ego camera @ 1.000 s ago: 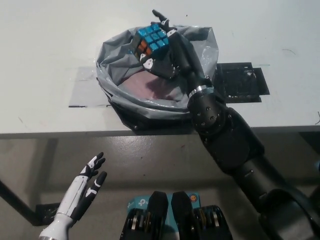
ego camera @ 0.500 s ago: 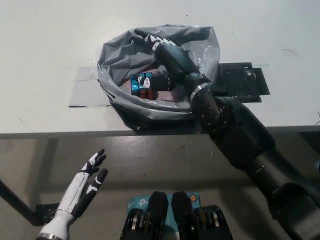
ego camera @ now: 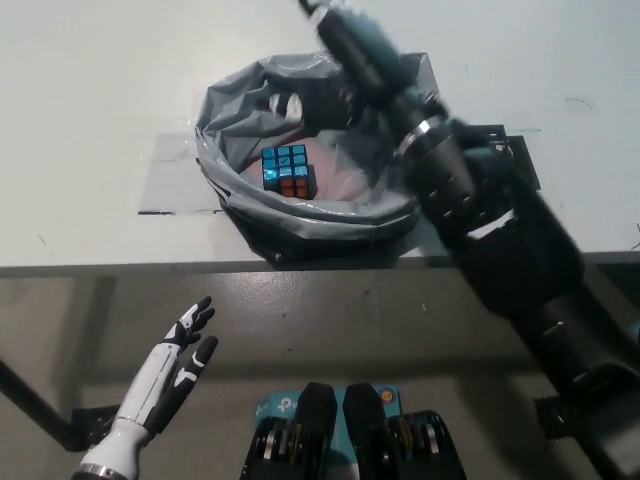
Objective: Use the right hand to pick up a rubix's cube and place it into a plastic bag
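The Rubik's cube (ego camera: 287,170), blue face up with an orange side showing, lies inside the grey plastic bag (ego camera: 228,110) on the white table. My black right hand (ego camera: 338,62) hovers above the bag's far rim, open, apart from the cube; it looks blurred. The black right arm runs down to the lower right, covering the bag's right side. My white left hand (ego camera: 170,368) rests open below the table edge at the lower left.
A white table (ego camera: 90,120) carries the bag, which sits on a dark base (ego camera: 270,243). A black rack-like object (ego camera: 505,165) lies to the bag's right, partly behind my arm. The table's front edge (ego camera: 120,266) runs across the middle; floor lies below.
The right hand carried the cube down into the bag, let it go, then rose up and away toward the far rim. The cube now lies free in the bag. The left hand barely moved.
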Controlling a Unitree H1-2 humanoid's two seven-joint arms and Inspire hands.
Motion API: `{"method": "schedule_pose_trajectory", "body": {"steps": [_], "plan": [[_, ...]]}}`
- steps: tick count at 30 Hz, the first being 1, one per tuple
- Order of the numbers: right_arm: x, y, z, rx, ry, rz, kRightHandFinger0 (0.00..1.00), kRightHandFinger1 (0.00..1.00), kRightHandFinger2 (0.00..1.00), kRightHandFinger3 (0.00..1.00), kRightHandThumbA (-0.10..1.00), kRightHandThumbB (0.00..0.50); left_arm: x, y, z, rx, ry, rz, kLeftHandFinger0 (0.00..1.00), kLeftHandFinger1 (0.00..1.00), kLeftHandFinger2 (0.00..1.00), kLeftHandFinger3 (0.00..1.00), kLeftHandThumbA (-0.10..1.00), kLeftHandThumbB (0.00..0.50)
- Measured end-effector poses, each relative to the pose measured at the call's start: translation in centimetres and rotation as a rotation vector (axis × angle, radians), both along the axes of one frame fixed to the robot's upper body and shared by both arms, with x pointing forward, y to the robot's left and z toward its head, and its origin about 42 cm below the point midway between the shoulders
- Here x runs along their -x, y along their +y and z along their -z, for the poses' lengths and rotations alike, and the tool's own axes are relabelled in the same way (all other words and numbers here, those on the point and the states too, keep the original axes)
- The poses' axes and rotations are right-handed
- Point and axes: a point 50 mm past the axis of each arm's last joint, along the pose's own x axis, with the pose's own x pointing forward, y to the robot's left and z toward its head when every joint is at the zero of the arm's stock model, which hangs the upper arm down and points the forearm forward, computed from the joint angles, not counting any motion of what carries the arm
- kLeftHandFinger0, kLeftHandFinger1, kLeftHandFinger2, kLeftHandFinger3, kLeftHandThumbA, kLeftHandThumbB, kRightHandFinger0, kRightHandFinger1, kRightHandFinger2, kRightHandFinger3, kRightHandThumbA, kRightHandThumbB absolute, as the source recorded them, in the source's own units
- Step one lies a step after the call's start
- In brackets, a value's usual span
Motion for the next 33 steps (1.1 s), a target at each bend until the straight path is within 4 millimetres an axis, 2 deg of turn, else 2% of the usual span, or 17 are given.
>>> {"method": "schedule_pose_trajectory", "body": {"steps": [1,5,8,9,12,13,14,15,16,20,22,24,25,28,30,32,33], "plan": [[0.2,-0.2,-0.5,-0.013,-0.013,-0.001,1.00,1.00,1.00,1.00,1.00,0.454,0.0,0.0,0.0,0.000,0.000,0.000,1.00,1.00,1.00,1.00,1.00,0.109],[2.2,-2.7,-4.8,-0.123,-0.127,-0.001,1.00,1.00,1.00,1.00,1.00,0.438,-0.1,0.0,0.1,0.001,0.002,0.000,1.00,1.00,1.00,1.00,1.00,0.091],[3.5,-4.3,-6.6,-0.164,-0.190,0.008,1.00,1.00,1.00,1.00,1.00,0.457,-0.3,-0.1,0.1,0.001,0.004,-0.001,1.00,1.00,1.00,1.00,1.00,0.073],[4.3,-5.3,-7.4,-0.190,-0.223,0.011,1.00,1.00,1.00,1.00,1.00,0.432,-0.5,-0.1,0.1,0.000,0.003,-0.001,1.00,1.00,1.00,1.00,1.00,0.072],[5.8,-7.5,-8.3,-0.232,-0.276,0.028,1.00,1.00,1.00,1.00,1.00,0.409,-0.8,-0.1,-0.1,0.000,0.000,0.000,1.00,1.00,1.00,1.00,1.00,0.075],[5.8,-7.5,-8.3,-0.232,-0.276,0.028,1.00,1.00,1.00,1.00,0.99,0.404,-0.8,-0.1,-0.1,0.000,0.000,0.000,1.00,1.00,1.00,1.00,1.00,0.079],[7.0,-9.0,-8.4,-0.256,-0.305,0.041,1.00,1.00,1.00,1.00,1.00,0.399,-1.0,-0.1,-0.2,0.000,-0.004,0.000,1.00,1.00,1.00,1.00,1.00,0.087],[7.0,-9.0,-8.4,-0.256,-0.305,0.041,1.00,1.00,1.00,1.00,1.00,0.398,-1.0,-0.1,-0.2,0.000,-0.004,0.000,1.00,1.00,1.00,1.00,1.00,0.088],[8.0,-10.5,-8.1,-0.279,-0.319,0.056,1.00,1.00,1.00,1.00,1.00,0.405,-1.2,-0.1,-0.3,0.000,-0.008,0.001,1.00,1.00,1.00,1.00,1.00,0.081],[11.3,-14.1,-6.3,-0.329,-0.340,0.092,1.00,1.00,1.00,1.00,1.00,0.367,-1.7,-0.2,-0.7,0.001,-0.020,0.002,1.00,1.00,1.00,1.00,1.00,0.063],[12.8,-15.5,-5.2,-0.344,-0.343,0.110,1.00,1.00,1.00,1.00,1.00,0.420,-1.8,-0.2,-0.8,0.001,-0.022,0.002,1.00,1.00,1.00,1.00,1.00,0.082],[15.1,-16.8,-3.1,-0.361,-0.332,0.128,1.00,1.00,1.00,1.00,1.00,0.414,-2.0,-0.1,-0.9,0.000,-0.026,0.000,1.00,1.00,1.00,1.00,1.00,0.084],[15.9,-17.1,-2.3,-0.366,-0.324,0.132,1.00,1.00,1.00,1.00,1.00,0.430,-2.0,-0.1,-1.0,0.000,-0.027,-0.001,1.00,1.00,1.00,1.00,1.00,0.091],[19.3,-18.0,1.4,-0.384,-0.265,0.149,1.00,1.00,1.00,1.00,1.00,0.329,-2.1,0.1,-1.1,-0.001,-0.029,-0.006,1.00,1.00,1.00,1.00,1.00,0.101],[21.8,-18.0,3.7,-0.407,-0.225,0.154,1.00,1.00,1.00,1.00,1.00,0.321,-2.2,0.2,-1.1,-0.002,-0.032,-0.010,1.00,1.00,1.00,1.00,1.00,0.109],[23.5,-17.8,5.9,-0.442,-0.167,0.158,1.00,1.00,1.00,1.00,1.00,0.285,-2.3,0.5,-1.2,-0.002,-0.033,-0.017,1.00,1.00,1.00,1.00,1.00,0.101],[25.1,-17.4,7.9,-0.482,-0.102,0.158,1.00,1.00,1.00,1.00,1.00,0.293,-2.3,0.8,-1.2,-0.001,-0.033,-0.026,1.00,1.00,1.00,1.00,1.00,0.095]]}}
